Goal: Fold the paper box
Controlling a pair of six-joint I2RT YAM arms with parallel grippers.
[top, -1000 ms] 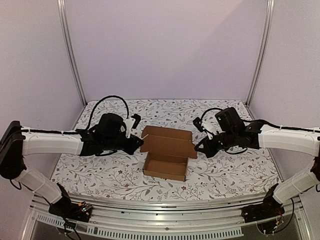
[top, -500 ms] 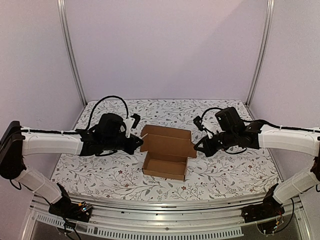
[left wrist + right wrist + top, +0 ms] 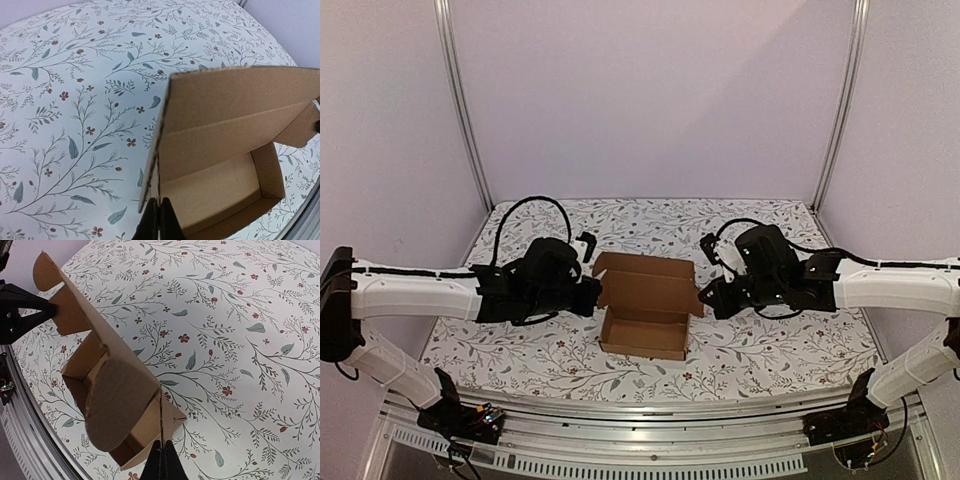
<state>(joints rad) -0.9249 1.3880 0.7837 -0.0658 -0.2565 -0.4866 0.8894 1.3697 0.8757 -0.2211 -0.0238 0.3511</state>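
The paper box (image 3: pixel 642 322) is brown cardboard, an open tray in the middle of the table with its lid (image 3: pixel 650 285) raised behind it. My left gripper (image 3: pixel 597 293) is shut on the lid's left side flap; in the left wrist view the black fingers (image 3: pixel 160 202) pinch the thin cardboard edge beside the tray (image 3: pixel 220 185). My right gripper (image 3: pixel 703 294) is shut on the lid's right edge. In the right wrist view its fingers (image 3: pixel 161 444) clamp the upright panel edge, with a rounded flap (image 3: pixel 117 400) hanging to the left and the left gripper's fingers (image 3: pixel 30 307) at the far flap.
A floral tablecloth (image 3: pixel 770 345) covers the table. A metal rail (image 3: pixel 650 420) runs along the near edge. Aluminium frame posts (image 3: pixel 463 100) stand at the back corners against plain walls.
The left gripper has closed fully on the lid's flap. The box shifted slightly left.
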